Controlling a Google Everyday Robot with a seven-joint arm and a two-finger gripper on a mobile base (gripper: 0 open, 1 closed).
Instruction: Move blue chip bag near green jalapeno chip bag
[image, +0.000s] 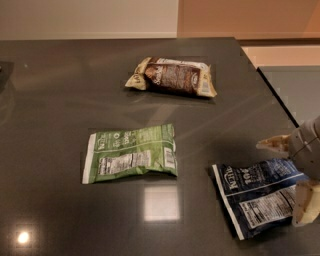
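Note:
The blue chip bag lies flat at the front right of the dark table, its white label panel facing up. The green jalapeno chip bag lies flat near the middle of the table, to the left of the blue bag and apart from it. My gripper comes in from the right edge and sits low over the blue bag's right end. Its fingers are spread, one cream fingertip beyond the bag's far edge and the other at its near right edge. It grips nothing.
A brown-and-cream bag lies at the back of the table. The table's right edge runs diagonally close behind the gripper. Bright light reflections show on the tabletop at the front.

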